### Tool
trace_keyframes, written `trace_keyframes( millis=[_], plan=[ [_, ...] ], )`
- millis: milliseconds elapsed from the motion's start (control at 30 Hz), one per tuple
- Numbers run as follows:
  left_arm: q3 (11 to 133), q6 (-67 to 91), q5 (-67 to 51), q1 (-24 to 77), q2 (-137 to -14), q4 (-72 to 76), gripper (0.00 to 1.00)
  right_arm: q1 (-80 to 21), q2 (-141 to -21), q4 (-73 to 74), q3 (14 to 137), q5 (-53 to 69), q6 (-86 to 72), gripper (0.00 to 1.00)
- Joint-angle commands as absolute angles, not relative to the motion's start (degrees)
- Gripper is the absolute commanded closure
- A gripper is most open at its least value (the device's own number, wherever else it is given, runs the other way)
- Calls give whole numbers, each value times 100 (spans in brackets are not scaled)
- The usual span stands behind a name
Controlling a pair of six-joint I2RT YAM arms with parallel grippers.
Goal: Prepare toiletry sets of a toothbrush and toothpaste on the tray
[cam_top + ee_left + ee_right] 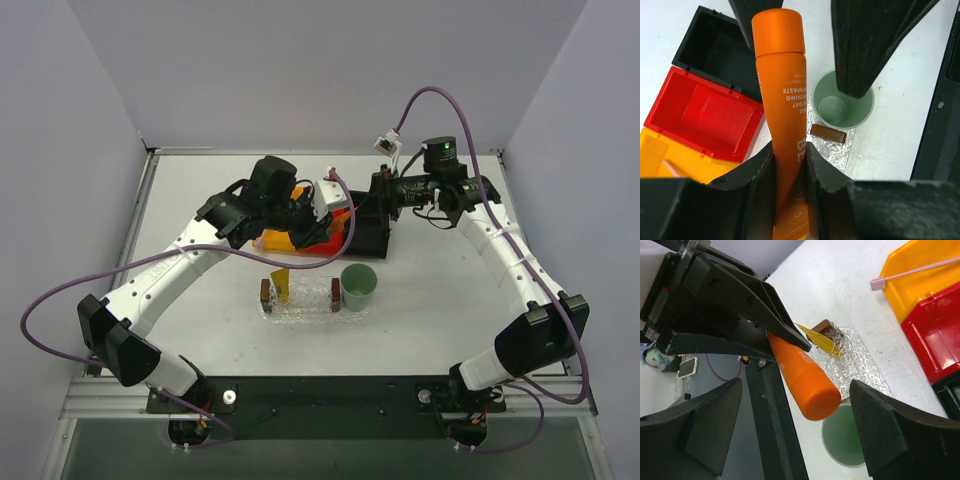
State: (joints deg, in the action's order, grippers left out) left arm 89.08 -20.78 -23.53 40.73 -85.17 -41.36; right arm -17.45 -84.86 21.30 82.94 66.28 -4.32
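Observation:
My left gripper (789,150) is shut on the lower part of the orange toothpaste (781,95) tube and holds it in the air above the bins, cap end pointing away. In the right wrist view the right gripper (797,392) stands open, one finger on each side of the tube's capped end (805,382), touching neither side. A yellow toothpaste tube (818,338) leans upright at one end of the clear bumpy tray (300,304). The pale pink toothbrush (918,274) lies in the orange bin (920,287).
A pale green cup (359,284) stands at the tray's right end. Two small brown blocks (266,291) (335,296) sit on the tray. The orange, red (705,115) and black (715,47) bins lie side by side behind the tray.

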Motion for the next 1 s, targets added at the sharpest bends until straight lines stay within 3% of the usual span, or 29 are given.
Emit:
trace_keyframes(
  millis=[0,367,467,567,600,700,967],
  plan=[
    [8939,-2127,-2716,4104,-8297,-3656,73,-1890,-8578,1977,8534,6794,-299,18],
    [8939,-2109,-2760,4113,-8288,-3647,73,-2030,-8666,2083,8446,6750,-132,47],
    [8895,-2127,-2768,4113,-8271,-3639,72,-2039,-8666,2100,8446,6741,-106,59],
    [8833,-2144,-2769,4122,-8227,-3639,72,-2039,-8631,2136,8438,6759,-44,78],
    [8807,-2145,-2769,4122,-8183,-3621,71,-2039,-8622,2171,8429,6759,-53,89],
    [8640,-2180,-2655,4113,-7956,-3490,60,-2022,-8508,2188,8324,6662,-44,100],
    [8306,-2005,-2128,4070,-7190,-2902,30,-1907,-8016,2075,8130,6390,0,100]
  ],
)
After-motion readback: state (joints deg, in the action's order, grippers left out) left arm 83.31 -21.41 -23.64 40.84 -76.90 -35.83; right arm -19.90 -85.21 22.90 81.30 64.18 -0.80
